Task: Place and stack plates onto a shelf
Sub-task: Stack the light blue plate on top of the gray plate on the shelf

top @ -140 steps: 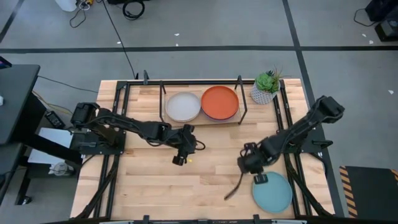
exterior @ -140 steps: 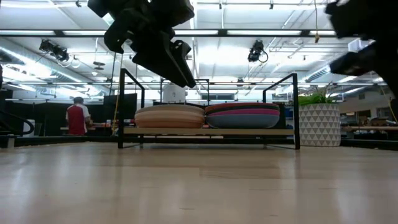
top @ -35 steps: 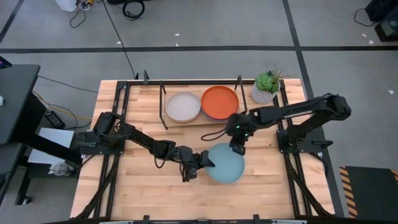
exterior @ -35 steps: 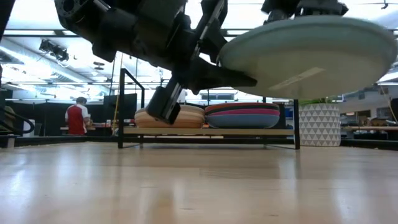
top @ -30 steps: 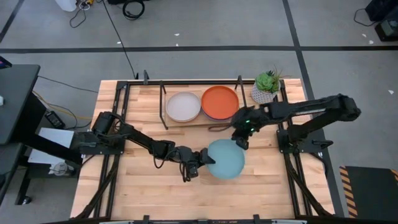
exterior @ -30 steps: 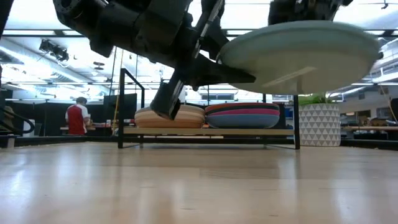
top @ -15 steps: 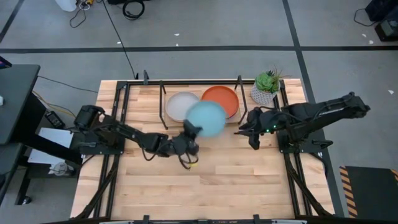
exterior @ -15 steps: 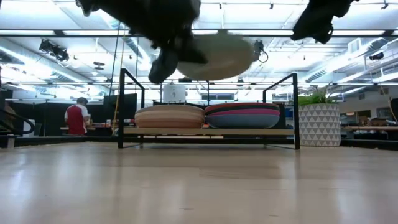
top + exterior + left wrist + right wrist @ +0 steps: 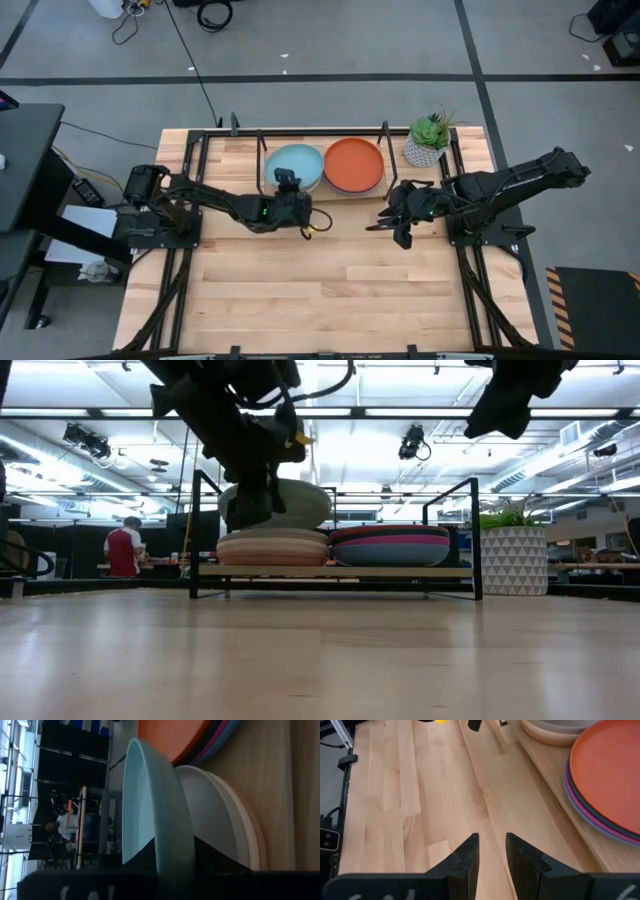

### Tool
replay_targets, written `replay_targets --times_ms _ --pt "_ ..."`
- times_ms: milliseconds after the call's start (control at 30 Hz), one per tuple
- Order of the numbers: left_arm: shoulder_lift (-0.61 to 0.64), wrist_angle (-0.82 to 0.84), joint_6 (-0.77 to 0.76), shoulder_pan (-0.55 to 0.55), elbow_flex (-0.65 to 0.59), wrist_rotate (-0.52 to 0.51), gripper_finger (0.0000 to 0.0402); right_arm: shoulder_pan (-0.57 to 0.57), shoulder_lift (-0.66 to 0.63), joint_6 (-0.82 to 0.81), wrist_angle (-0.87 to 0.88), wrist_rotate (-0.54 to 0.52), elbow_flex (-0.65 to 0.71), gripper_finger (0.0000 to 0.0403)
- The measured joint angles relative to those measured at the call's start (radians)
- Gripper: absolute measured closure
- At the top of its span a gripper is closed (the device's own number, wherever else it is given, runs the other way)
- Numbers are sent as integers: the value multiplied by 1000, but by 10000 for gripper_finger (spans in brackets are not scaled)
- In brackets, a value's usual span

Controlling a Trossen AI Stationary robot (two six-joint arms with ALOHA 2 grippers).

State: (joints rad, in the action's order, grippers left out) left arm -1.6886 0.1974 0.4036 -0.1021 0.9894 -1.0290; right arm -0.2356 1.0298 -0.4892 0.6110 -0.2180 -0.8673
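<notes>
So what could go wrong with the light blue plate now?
The left gripper holds the light teal plate by one edge, just above the left stack and not yet resting on it. If let go too early, it might drop and land off-centre or knock the plates beneath. It also hangs close to the shelf frame's black rod, so it might bump that. The right gripper waits empty, well clear.

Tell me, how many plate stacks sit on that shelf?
2. A left stack under the light teal plate in the left gripper, and a right stack topped orange-red. Lower plates are partly hidden.
</notes>
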Motion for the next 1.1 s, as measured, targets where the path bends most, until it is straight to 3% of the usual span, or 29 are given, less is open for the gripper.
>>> replay_targets --times_ms 133,367,533,700,867,1100 --pt "0 19 -7 26 0 19 331 0 0 2 -5 2 0 300" --pt "0 -4 -9 53 0 184 278 -5 0 2 -8 2 0 300" --pt "51 -19 -43 61 0 350 231 -5 0 2 -7 2 0 300" --pt "165 -26 -111 72 1 540 223 -5 0 4 -5 2 0 300" --pt "186 26 -140 80 2 424 236 -11 0 5 -6 2 0 300" --pt "54 17 -92 74 0 316 254 -20 0 12 -14 -6 0 300"
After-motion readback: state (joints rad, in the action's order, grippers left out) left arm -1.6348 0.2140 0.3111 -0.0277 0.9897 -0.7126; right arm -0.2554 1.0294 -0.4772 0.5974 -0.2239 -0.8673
